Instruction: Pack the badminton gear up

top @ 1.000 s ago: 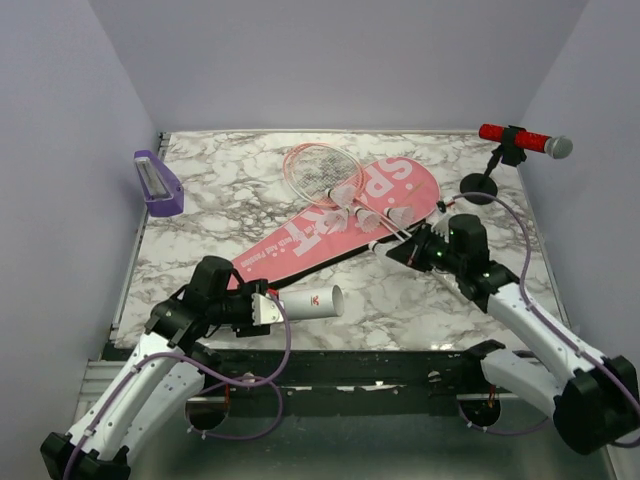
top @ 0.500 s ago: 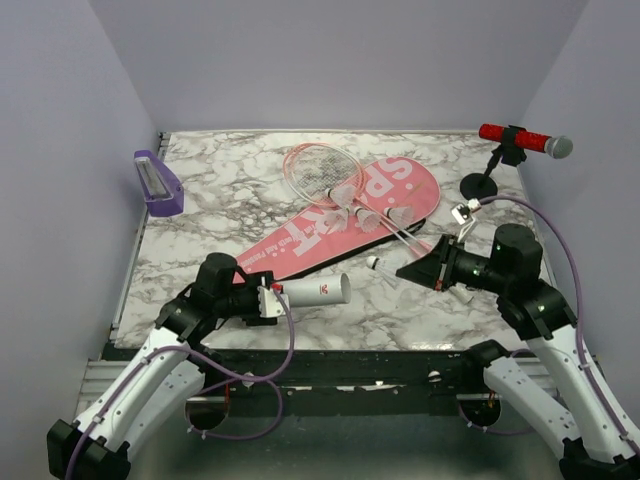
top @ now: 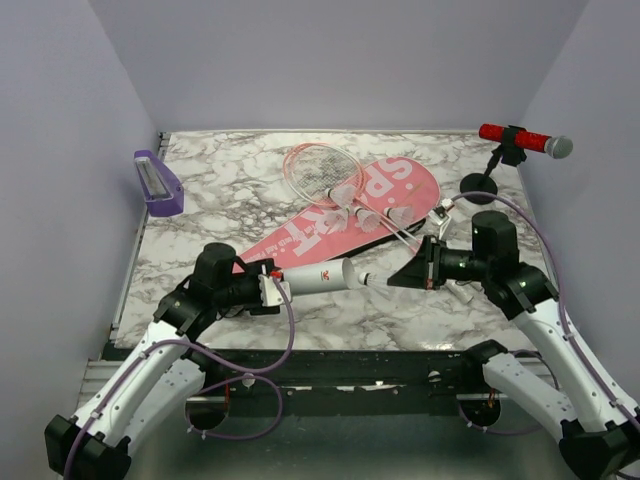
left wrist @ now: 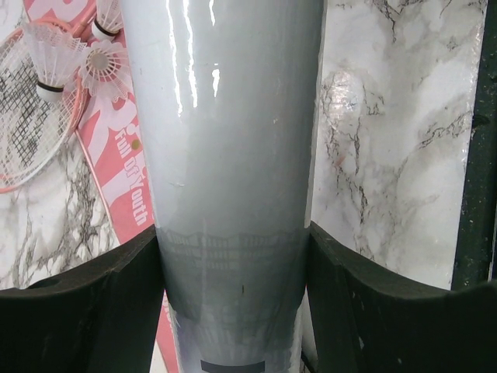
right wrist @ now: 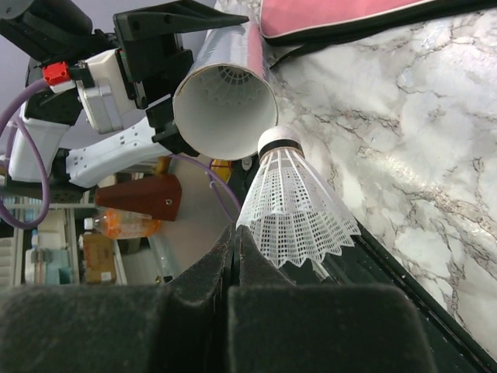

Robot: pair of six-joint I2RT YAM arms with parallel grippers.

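Note:
My left gripper is shut on the closed end of the white tube and holds it level, open mouth to the right. In the left wrist view the tube fills the gap between both fingers. My right gripper is shut on the skirt rim of a white shuttlecock, whose cork tip sits at the lower rim of the tube mouth. The pink SPORT bag lies behind, with the pink racket and four more shuttlecocks on it.
A red microphone on a black stand is at the back right. A small purple tray leans at the left wall. The table's dark front rail runs below both grippers.
My right gripper has carried the shuttlecock up from the bag's edge to the tube mouth. My left gripper has swung the tube up and right to meet it.

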